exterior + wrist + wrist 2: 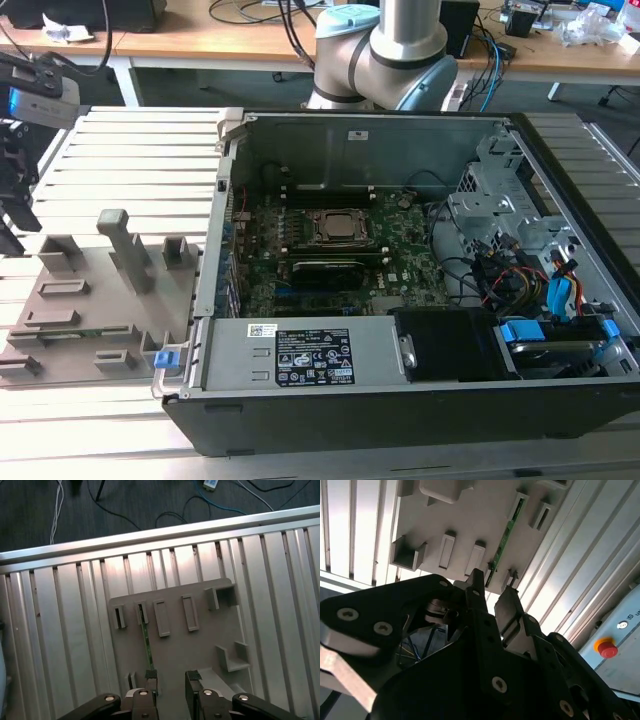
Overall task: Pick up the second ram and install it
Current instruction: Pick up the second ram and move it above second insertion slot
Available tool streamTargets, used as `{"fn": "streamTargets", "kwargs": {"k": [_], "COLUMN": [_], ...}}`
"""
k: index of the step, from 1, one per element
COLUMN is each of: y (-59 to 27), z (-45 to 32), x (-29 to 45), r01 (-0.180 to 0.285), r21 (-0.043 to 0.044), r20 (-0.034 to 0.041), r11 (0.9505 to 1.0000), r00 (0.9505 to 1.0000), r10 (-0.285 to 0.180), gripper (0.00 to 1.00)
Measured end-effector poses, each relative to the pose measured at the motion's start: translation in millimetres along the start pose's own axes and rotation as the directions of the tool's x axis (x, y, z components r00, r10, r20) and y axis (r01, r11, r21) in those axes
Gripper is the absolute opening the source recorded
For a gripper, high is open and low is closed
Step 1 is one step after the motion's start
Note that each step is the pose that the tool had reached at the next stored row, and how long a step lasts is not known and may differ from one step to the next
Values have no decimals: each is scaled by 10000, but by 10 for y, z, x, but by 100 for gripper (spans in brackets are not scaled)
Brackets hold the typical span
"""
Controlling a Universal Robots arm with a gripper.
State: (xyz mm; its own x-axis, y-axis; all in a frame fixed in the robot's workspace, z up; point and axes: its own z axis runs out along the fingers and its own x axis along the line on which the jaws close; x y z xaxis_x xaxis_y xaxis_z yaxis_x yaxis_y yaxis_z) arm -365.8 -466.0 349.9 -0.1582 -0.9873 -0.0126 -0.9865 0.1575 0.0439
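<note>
second ram point(148, 640): 1, in grey holder point(200, 650) | gripper point(171, 677): 1, spread apart, empty, near ram's end

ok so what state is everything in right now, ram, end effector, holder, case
grey holder: flat on the slatted table, beside the case
second ram: standing on edge in the holder, not gripped, not installed
end effector: open, hovering at one end of the ram
computer case: lying on its side, side panel off, motherboard exposed
</note>
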Motion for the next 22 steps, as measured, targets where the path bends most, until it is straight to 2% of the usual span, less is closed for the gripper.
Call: {"fn": "streamTargets", "kwargs": {"k": [5, 11, 22], "y": [-3, -8, -15], "z": [61, 185, 349], "x": [1, 2, 4], "r01": [0, 0, 0], "r21": [-1, -1, -1], "r20": [-1, -1, -2], "r11": [10000, 10000, 10000], "r00": [10000, 10000, 10000], "r10": [0, 0, 0], "gripper": [36, 36, 36]}}
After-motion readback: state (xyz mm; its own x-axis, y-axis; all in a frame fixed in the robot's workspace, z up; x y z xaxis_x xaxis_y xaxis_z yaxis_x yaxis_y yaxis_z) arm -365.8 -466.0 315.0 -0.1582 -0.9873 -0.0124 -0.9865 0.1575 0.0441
